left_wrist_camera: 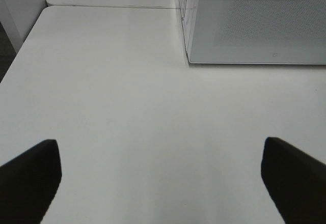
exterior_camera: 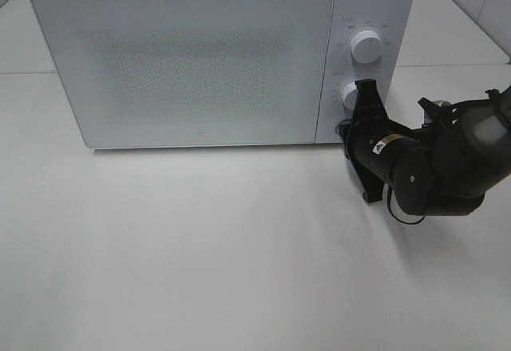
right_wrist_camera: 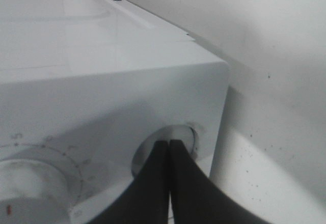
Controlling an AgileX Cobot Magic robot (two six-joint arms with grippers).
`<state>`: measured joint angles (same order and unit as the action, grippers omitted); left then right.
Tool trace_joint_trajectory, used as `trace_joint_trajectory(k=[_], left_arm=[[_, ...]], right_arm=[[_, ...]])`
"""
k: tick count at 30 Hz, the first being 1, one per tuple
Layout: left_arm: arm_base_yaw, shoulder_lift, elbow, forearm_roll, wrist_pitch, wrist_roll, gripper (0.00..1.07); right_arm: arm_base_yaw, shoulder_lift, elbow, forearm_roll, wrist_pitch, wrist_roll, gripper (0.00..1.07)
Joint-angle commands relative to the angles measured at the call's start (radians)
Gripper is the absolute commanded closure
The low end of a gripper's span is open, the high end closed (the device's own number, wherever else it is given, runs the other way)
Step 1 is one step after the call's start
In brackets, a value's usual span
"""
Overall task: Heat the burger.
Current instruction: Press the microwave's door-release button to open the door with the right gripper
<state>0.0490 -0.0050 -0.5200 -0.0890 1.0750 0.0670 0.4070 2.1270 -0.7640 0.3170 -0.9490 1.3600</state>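
Note:
The burger is out of view in every frame. The white microwave (exterior_camera: 192, 64) stands at the back of the table with its door closed. My right gripper (exterior_camera: 365, 88) is shut with nothing held, and its tips rest against the lower knob (exterior_camera: 350, 96) on the control panel. In the right wrist view the shut fingertips (right_wrist_camera: 169, 143) press on that round knob (right_wrist_camera: 187, 135), with the other dial (right_wrist_camera: 30, 183) beside it. My left gripper (left_wrist_camera: 159, 142) hangs open over bare table, short of the microwave's front corner (left_wrist_camera: 187, 56). It does not show in the exterior high view.
The upper knob (exterior_camera: 366, 45) sits above the gripper tips. The white table (exterior_camera: 200, 247) stretches in front of the microwave. A seam (left_wrist_camera: 112, 6) divides the table from another white surface behind it. A tiled wall (exterior_camera: 479, 0) rises at the back right.

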Motion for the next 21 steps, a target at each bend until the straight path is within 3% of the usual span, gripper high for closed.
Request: trace_joint_trajectory(k=[1,13,21], left_arm=[[0.004,-0.003,0.001,-0.003,-0.002,-0.005,0.06],[0.004,-0.003,0.001,-0.003,-0.002,-0.005,0.06],[0.004,-0.003,0.001,-0.003,-0.002,-0.005,0.06]], right_arm=[[-0.006,0.0,-0.026,0.011,-0.093,-0.012,1.07],[-0.006,0.008,-0.038,0.013,-0.12,-0.007,1.07],[-0.031,0.01,-0.127,0.009,-0.108,-0.038,1.07]])
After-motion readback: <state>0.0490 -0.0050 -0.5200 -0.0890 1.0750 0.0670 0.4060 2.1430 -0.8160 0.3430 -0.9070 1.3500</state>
